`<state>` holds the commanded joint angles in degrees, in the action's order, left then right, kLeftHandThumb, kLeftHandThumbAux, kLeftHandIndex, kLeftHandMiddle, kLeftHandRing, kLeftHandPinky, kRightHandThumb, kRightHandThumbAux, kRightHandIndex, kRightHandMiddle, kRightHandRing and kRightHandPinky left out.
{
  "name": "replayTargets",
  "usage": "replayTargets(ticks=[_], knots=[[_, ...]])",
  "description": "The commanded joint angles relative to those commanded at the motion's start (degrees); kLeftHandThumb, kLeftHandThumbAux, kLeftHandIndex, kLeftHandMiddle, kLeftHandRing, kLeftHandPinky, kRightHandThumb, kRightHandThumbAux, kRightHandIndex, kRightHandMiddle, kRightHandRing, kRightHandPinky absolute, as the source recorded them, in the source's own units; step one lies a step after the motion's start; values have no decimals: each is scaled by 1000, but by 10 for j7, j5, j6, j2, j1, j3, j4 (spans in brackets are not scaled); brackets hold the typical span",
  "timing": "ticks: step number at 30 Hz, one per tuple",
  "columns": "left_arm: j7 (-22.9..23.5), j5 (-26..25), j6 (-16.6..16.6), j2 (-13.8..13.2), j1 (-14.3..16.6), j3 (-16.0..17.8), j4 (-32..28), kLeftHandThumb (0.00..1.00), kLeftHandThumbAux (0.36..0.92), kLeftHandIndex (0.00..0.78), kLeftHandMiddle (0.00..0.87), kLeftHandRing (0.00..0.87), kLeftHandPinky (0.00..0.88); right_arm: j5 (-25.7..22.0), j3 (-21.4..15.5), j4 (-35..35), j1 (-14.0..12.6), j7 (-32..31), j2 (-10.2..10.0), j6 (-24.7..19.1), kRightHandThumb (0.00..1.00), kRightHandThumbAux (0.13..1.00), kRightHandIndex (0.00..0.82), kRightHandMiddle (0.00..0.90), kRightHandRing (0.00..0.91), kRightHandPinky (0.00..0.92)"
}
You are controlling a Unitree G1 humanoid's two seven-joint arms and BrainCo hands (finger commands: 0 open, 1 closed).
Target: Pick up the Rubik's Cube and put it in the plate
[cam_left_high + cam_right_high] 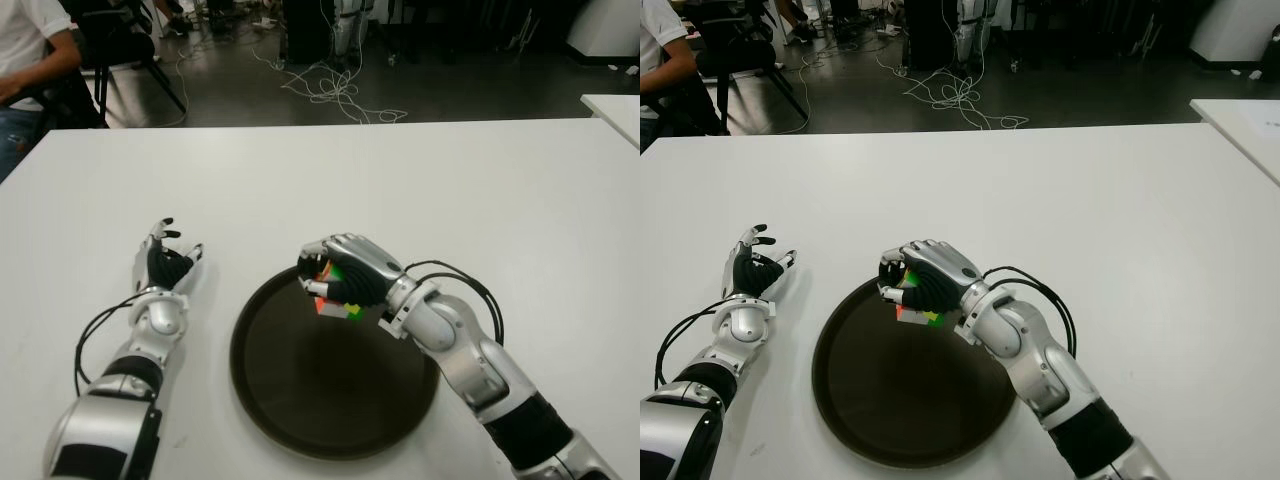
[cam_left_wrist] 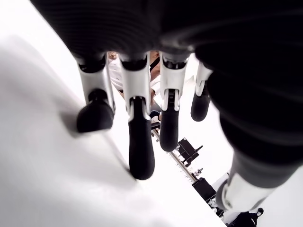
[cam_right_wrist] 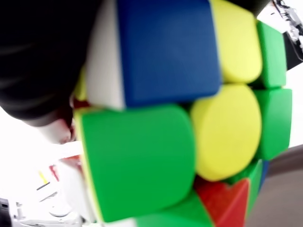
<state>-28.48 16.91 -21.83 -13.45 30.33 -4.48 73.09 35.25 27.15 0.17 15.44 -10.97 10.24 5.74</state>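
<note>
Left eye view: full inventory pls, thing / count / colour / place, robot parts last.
Rubik's Cube: 1, multicolour (green, red, yellow, blue faces show), held in the right hand above the far rim of the plate.
plate: 1, dark brown, round, on the table near the robot, between the two hands.
table: 1, white, fills most of the view.
second table: 1, white, only a corner shows at far right.
cables: a tangle, white, on the dark floor beyond the table.
person: 1, white shirt and jeans, seated at far left.
left hand: 1, silver and black, fingers spread and holding nothing, left of the plate.
right hand: 1, silver and black, fingers curled around the cube.
</note>
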Motion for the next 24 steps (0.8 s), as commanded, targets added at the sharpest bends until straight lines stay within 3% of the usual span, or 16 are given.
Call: replayTargets(ticks=[12,24], knots=[[-1,0,-2,1,0,3,0,282,741,178,345,405,413,9,4,38,13,7,-2,4,699,724,433,766,769,751],[-1,0,-2,1,0,4,2,260,737,168,363,430,440,33,12,78,24,39,-4,22,699,723,435,778,781,768]])
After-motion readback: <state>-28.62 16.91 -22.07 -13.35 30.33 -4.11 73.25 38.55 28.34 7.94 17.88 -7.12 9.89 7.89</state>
